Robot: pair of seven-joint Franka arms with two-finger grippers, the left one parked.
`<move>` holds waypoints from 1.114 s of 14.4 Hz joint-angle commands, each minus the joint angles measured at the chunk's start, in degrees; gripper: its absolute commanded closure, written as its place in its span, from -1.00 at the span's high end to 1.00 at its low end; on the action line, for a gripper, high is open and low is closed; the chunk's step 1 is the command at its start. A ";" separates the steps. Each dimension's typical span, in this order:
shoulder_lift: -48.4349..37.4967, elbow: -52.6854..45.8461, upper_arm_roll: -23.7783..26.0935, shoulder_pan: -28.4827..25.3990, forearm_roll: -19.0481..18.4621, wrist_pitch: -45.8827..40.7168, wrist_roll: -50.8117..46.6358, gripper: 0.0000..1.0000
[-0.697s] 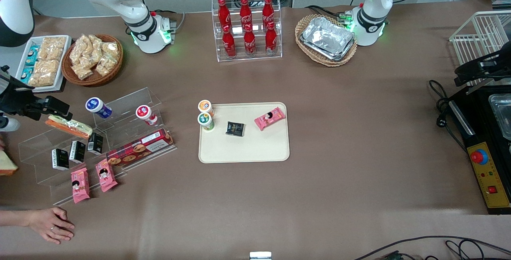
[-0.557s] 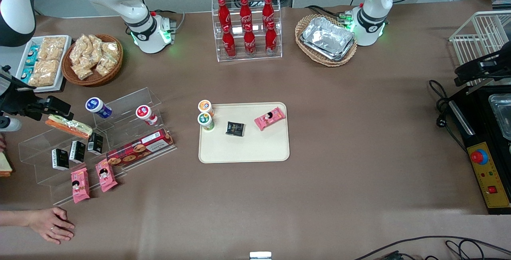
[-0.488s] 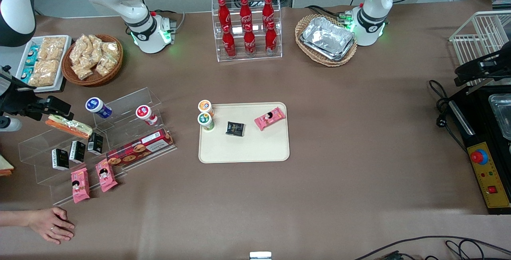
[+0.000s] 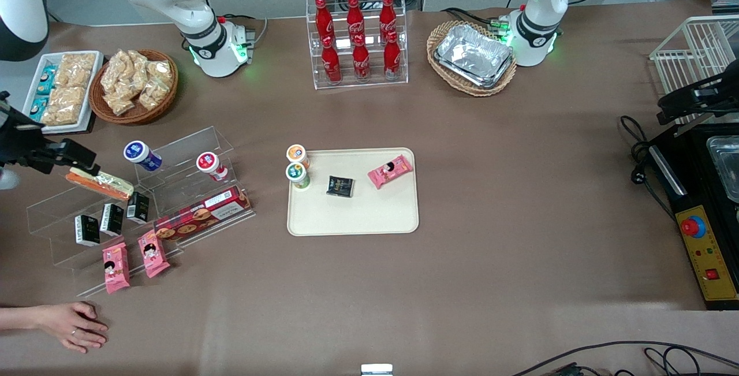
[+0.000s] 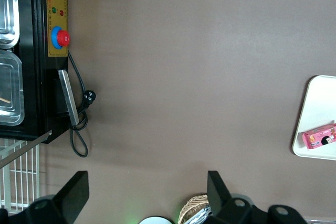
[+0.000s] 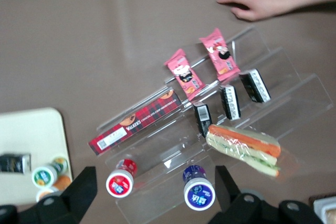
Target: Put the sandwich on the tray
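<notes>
Clear-wrapped wedge sandwich, white bread with orange and green filling (image 6: 244, 148), lies on upper step of clear acrylic stepped stand (image 4: 173, 151) at working arm's end of worktop: not picked yet. Right gripper (image 6: 157, 195) hovers above it, fingers spread wide, apparently empty. Cream-beige rectangular tray (image 4: 358, 217) mid-worktop, well apart; grasp, carry, placing all remain.

Brown table (image 4: 519, 203) — cream tray (image 4: 358, 217), clear stepped rack (image 4: 69, 249), bottle rack (image 4: 358, 78), wicker baskets (image 4: 135, 113).
</notes>
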State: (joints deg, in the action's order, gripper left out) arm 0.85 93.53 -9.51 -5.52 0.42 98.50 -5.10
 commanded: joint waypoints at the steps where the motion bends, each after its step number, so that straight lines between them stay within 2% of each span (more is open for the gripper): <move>1: 1.00 -2.74 0.10 0.33 -1.30 -3.31 -15.70 1.00; 8: 1.18 -2.74 -0.07 0.51 -0.95 -3.05 -16.52 1.00; 12: 1.00 -2.74 -1.38 1.65 -0.95 -2.87 -25.31 1.00; 16: 0.91 -2.92 -4.90 1.91 2.65 -3.58 -29.15 1.00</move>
State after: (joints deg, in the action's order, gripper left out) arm 1.38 92.29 -12.40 -3.90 1.08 96.65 -29.75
